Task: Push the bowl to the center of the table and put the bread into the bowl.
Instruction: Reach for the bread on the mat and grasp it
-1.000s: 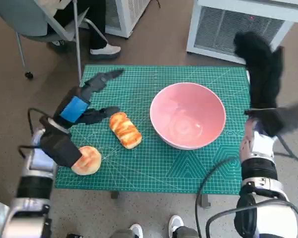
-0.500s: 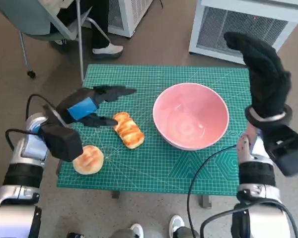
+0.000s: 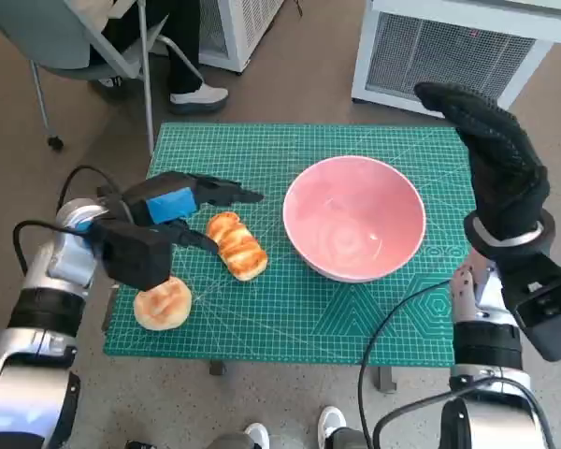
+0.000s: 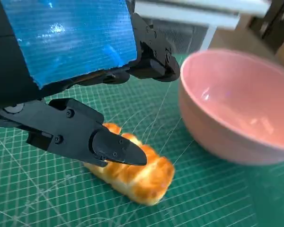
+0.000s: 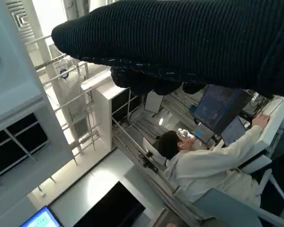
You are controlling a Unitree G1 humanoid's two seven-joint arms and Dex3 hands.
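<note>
Brown floor (image 3: pixel 299 75). Grey chair (image 3: pixel 65 42) far left. White vented units (image 3: pixel 449 51) behind worktop. Person (image 5: pixel 203 165) seated at monitors (image 5: pixel 217 113).

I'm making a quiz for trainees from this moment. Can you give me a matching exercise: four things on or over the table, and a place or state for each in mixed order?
Things:
1. pink bowl
2. long bread
3. round bun
4. right hand

Places or states:
A. near the mat's front left corner
B. raised above the table's right edge, holding nothing
C. empty, right of the mat's middle
D. just below the left hand's fingers

Pairs: 1-C, 2-D, 3-A, 4-B
</note>
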